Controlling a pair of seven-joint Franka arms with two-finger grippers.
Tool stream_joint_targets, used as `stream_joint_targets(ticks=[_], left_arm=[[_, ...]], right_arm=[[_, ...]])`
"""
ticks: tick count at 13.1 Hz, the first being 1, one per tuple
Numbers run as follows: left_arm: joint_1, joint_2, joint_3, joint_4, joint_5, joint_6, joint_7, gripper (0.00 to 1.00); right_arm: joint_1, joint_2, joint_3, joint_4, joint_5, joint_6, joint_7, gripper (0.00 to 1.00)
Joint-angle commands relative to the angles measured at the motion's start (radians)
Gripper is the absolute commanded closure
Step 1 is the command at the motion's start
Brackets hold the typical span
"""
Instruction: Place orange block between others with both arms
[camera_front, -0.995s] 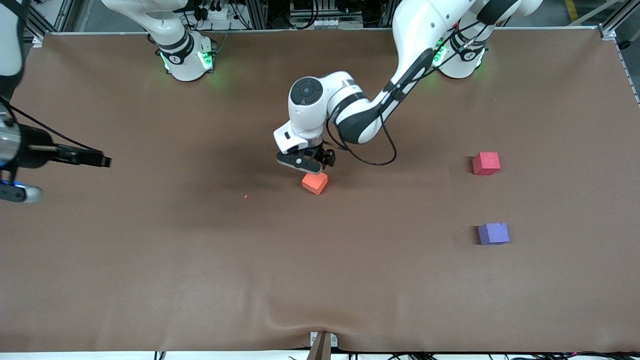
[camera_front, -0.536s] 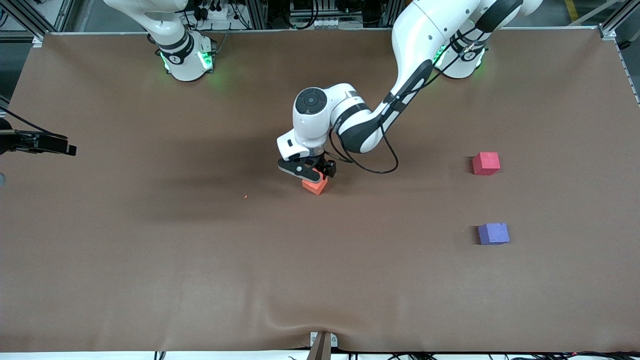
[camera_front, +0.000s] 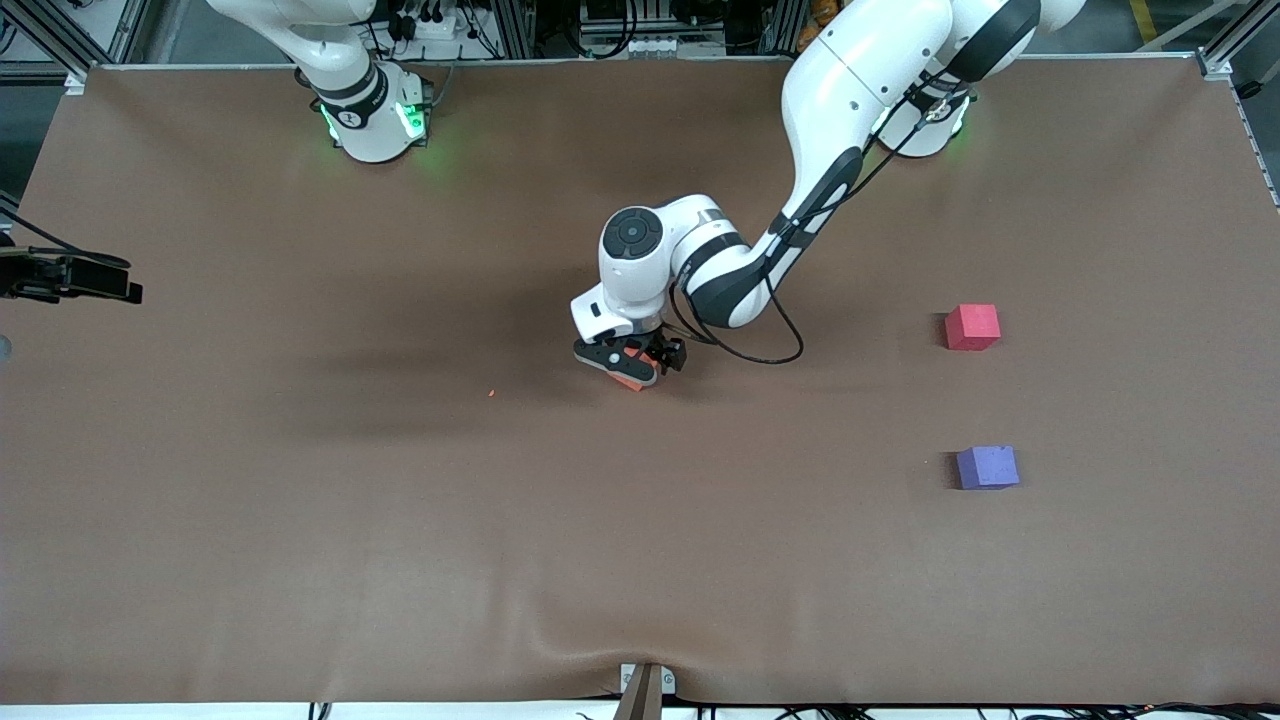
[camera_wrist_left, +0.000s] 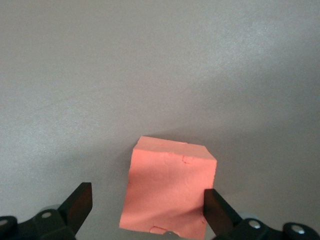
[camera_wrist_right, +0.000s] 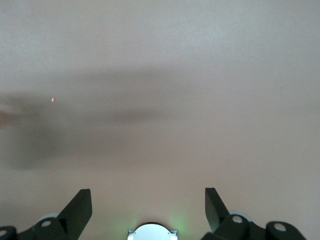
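Right now the orange block (camera_wrist_left: 169, 190) sits on the brown table (camera_front: 300, 520) about midway between the two arms' ends, and the left gripper (camera_front: 632, 361) is down over it, so that only a sliver of orange (camera_front: 630, 380) shows under the black claw in the front view. In the left wrist view the block lies between the two spread fingers (camera_wrist_left: 79, 204), nearer to one than the other; that nearer finger is just beside the block's edge, perhaps touching it, while a clear gap of table shows on the other side. The claw is wide and has not closed on the block.

Toward the left arm's end of the table stand the other two cubes, well apart from the orange one: the red cube (camera_front: 972, 327) and, nearer to the front camera, the purple cube (camera_front: 987, 467).

The right gripper (camera_wrist_right: 148, 206) waits, fingers spread wide with nothing between them, over the table's edge at the right arm's end. A tiny orange crumb (camera_front: 491, 393) lies on the table near the block, toward the right arm's end.
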Motion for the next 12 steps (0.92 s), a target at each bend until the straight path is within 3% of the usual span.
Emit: stream_joint_targets(ticks=[1, 12], left_arm=[[0.006, 0.001, -0.001, 0.010, -0.028, 0.003, -0.009, 0.00], [0.009, 0.007, 0.001, 0.032, -0.056, -0.007, 0.000, 0.00]], right_arm=[[-0.002, -0.051, 0.037, -0.029, -0.027, 0.010, -0.002, 0.00], [0.026, -0.057, 0.043, -0.026, -0.047, 0.007, 0.001, 0.00]])
